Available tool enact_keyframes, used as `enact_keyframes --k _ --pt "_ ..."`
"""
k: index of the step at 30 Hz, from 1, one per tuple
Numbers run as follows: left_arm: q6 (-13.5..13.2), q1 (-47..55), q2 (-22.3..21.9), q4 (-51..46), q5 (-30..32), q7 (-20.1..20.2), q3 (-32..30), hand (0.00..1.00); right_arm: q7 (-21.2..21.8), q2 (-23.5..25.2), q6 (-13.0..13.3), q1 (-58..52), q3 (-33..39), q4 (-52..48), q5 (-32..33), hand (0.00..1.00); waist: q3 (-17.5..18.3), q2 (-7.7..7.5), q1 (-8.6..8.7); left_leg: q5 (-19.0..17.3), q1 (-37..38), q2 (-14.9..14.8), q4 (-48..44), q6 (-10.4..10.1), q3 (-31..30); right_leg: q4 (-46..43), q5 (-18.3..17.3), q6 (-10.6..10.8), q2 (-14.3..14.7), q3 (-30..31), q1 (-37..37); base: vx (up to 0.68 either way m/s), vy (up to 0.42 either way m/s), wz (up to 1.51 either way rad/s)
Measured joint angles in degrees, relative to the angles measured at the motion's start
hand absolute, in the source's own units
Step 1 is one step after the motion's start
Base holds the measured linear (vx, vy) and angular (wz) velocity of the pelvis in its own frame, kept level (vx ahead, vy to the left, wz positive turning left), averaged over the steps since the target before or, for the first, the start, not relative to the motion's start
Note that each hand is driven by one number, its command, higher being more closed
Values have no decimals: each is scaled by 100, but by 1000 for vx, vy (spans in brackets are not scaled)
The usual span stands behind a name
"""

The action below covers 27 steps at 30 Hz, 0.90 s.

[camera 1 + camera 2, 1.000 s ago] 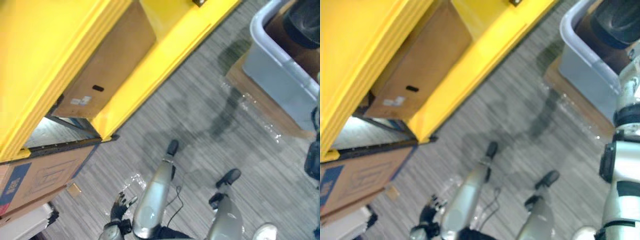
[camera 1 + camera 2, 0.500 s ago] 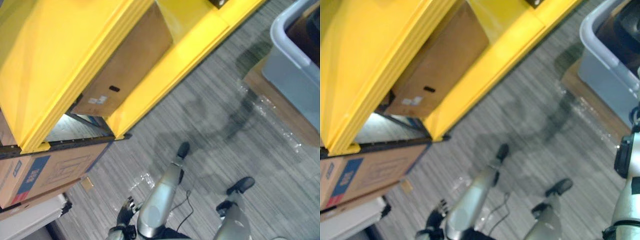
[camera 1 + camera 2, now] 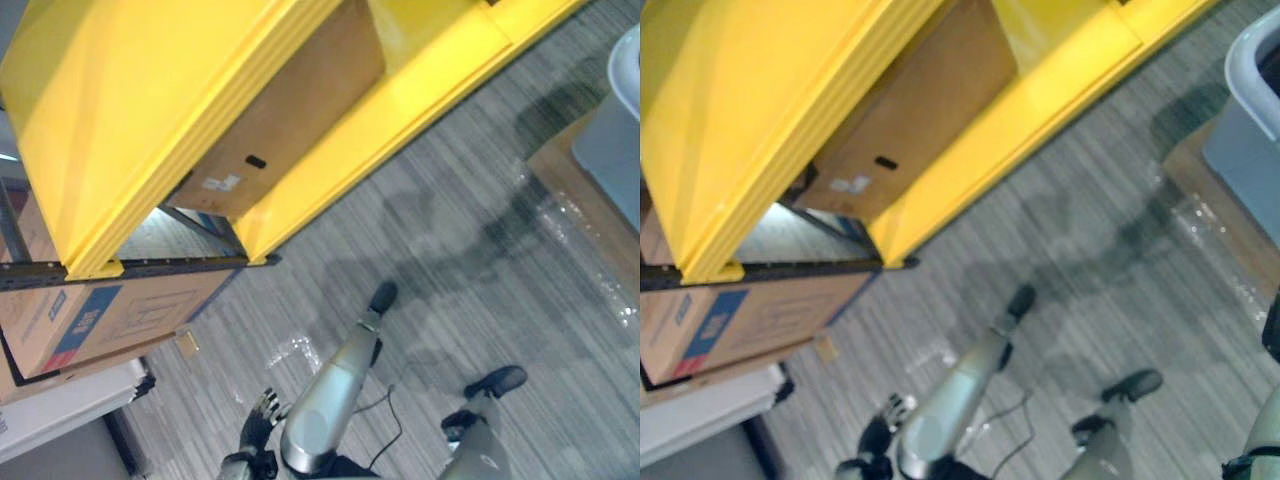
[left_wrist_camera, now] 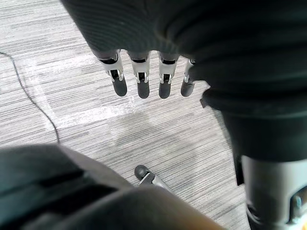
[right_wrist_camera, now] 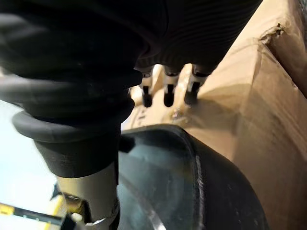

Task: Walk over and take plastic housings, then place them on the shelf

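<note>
A black plastic housing with a curved, glossy rim lies against brown cardboard in the right wrist view. My right hand hangs just above that rim, fingers straight and holding nothing. The yellow shelf rises at the upper left, with a cardboard box on its lower level. My left hand hangs low by my side over the grey carpet, its fingers straight and empty.
A grey plastic bin stands on a cardboard sheet at the right edge. A printed cardboard box and a white panel sit on the floor at the lower left, beside the shelf's foot. Striped grey carpet lies between shelf and bin.
The whole picture has shifted: the shelf now reaches further right and the grey bin has slid to the right edge, so the camera has moved. The left hand still hangs open.
</note>
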State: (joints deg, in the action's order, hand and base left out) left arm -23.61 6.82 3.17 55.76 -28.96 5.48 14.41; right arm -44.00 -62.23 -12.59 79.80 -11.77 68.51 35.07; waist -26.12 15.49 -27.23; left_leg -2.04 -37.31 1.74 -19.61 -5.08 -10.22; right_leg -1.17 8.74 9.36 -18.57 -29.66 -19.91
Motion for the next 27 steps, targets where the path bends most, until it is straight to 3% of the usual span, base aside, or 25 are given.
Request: enact_keyframes --k 5,15,21,27 --pt "-34 2 0 14 -3 -38 49 0 -107 -270 -293 41 -128 70 34 100 24 33 -38 2 -16 5 2 2 3 29 26 41 -2 -2 -7 -21 -4 0" --pt "-231 3 5 128 -37 -79 289 0 -72 -341 -441 269 -415 131 133 100 211 282 -137 6 47 -9 113 3 39 96 27 43 -11 10 12 -37 -6 -1" --pt "-283 47 7 116 -15 -90 292 0 5 -292 -535 336 -627 173 112 100 216 288 -193 6 163 9 149 3 14 101 28 44 -26 -3 113 -10 -2 -1" --pt "-810 109 47 6 87 -311 294 0 176 -183 -493 367 -721 200 -284 100 214 285 -182 5 192 10 150 3 4 79 23 36 -28 -6 137 -55 4 0"
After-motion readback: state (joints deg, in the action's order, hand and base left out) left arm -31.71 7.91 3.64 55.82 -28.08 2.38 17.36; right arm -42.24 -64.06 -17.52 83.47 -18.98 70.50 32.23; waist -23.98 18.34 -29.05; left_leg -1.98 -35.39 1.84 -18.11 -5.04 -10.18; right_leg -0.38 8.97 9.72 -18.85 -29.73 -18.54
